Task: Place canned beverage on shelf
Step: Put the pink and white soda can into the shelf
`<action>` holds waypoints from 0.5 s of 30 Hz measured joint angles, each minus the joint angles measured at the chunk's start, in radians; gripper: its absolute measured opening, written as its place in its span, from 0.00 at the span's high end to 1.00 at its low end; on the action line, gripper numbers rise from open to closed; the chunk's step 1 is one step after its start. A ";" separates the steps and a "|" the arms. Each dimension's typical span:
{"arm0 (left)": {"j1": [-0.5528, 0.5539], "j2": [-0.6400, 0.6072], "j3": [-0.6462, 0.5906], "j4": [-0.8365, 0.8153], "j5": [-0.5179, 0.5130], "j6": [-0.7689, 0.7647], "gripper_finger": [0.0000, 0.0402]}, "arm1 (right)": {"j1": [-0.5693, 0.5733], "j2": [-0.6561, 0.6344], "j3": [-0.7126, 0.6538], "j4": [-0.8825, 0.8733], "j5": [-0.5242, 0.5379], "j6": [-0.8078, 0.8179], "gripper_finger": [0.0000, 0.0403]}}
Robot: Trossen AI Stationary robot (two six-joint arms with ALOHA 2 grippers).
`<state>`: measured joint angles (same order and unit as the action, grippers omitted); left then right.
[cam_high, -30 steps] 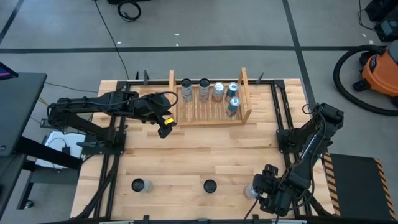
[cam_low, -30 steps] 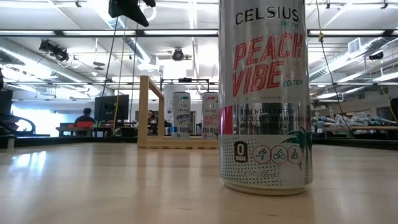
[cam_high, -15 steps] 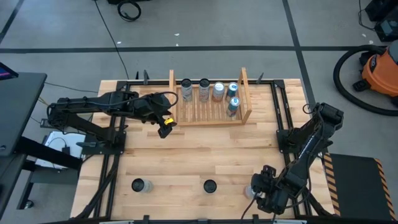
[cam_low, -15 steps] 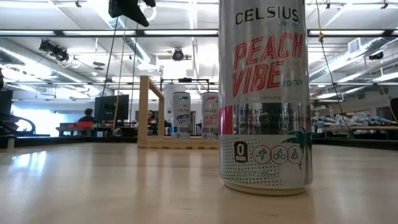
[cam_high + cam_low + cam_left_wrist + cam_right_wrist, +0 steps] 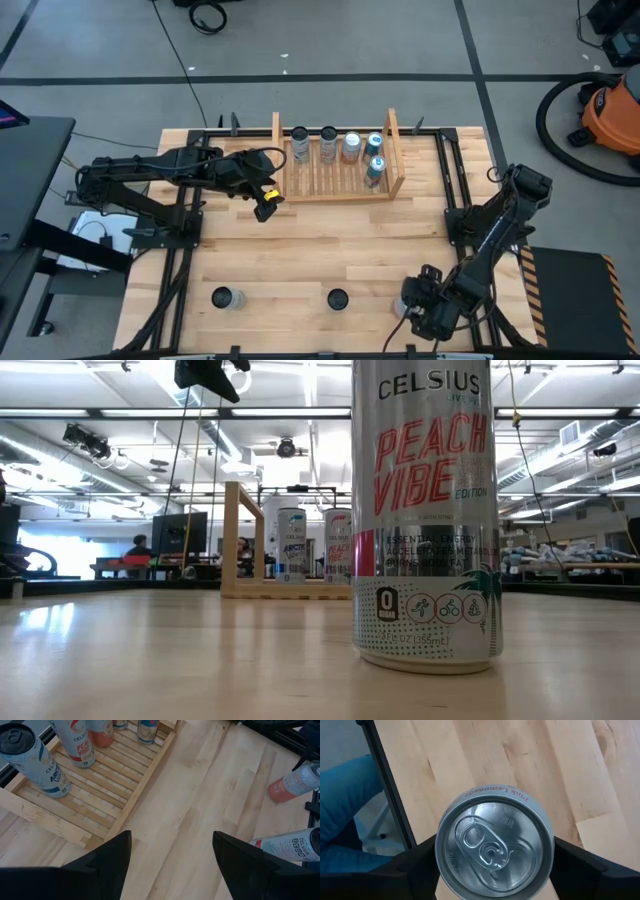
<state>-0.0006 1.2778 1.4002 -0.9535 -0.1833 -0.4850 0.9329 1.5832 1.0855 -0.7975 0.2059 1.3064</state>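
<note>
My right hand (image 5: 495, 865) gripped the pink can (image 5: 495, 847) at the worktop's (image 5: 320, 250) near edge; my left hand (image 5: 266, 200) hung part-open, empty, beside the shelf (image 5: 335, 180).

Shelf (image 5: 336, 185) at surface (image 5: 320, 250) far edge, five cans (image 5: 329, 143) upright inside. Three cans (image 5: 337, 298) along near edge. Left gripper (image 5: 266, 203) just left of shelf; right gripper (image 5: 412, 308) around near-right can (image 5: 495, 841).
</note>
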 joint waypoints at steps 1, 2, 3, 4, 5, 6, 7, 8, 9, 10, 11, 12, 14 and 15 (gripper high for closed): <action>0.000 0.000 0.000 0.000 0.000 0.000 0.30 | -0.004 -0.001 0.000 0.000 -0.005 -0.001 0.24; 0.000 0.000 0.000 0.000 0.000 0.000 0.30 | -0.008 -0.001 0.000 0.000 -0.010 -0.001 0.24; 0.000 0.000 0.000 0.000 0.000 0.001 0.30 | -0.013 -0.001 0.000 0.000 -0.014 -0.002 0.24; 0.000 0.000 0.000 0.000 0.000 0.001 0.30 | -0.017 -0.001 0.001 -0.001 -0.018 -0.009 0.24; 0.000 0.000 0.000 0.000 0.000 0.001 0.30 | -0.023 -0.001 0.005 -0.004 -0.022 -0.022 0.24; 0.000 0.000 0.000 0.000 0.000 0.001 0.30 | -0.031 -0.001 0.009 -0.007 -0.028 -0.036 0.24; 0.000 0.000 0.000 0.000 0.000 0.001 0.30 | -0.041 0.000 0.014 -0.011 -0.035 -0.054 0.24; 0.000 0.000 0.000 0.000 0.000 0.001 0.30 | -0.054 0.002 0.021 -0.017 -0.040 -0.073 0.24; 0.000 0.000 0.000 0.000 0.000 0.001 0.30 | -0.068 0.003 0.029 -0.023 -0.042 -0.099 0.24; 0.000 0.000 0.000 0.000 0.000 0.001 0.30 | -0.083 0.003 0.038 -0.026 -0.046 -0.130 0.24; 0.000 0.000 0.000 0.000 0.000 0.001 0.30 | -0.100 0.003 0.046 -0.024 -0.047 -0.156 0.24; 0.000 0.000 0.000 0.000 0.000 0.001 0.30 | -0.120 0.003 0.057 -0.024 -0.047 -0.187 0.24; 0.000 0.000 0.000 0.000 0.000 0.001 0.30 | -0.162 0.003 0.075 -0.041 -0.058 -0.250 0.24; 0.000 0.000 0.000 0.000 0.000 0.001 0.30 | -0.186 0.003 0.084 -0.057 -0.064 -0.282 0.24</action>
<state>-0.0006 1.2778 1.4002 -0.9539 -0.1833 -0.4843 0.7473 1.5860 1.1695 -0.8541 0.1414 1.0240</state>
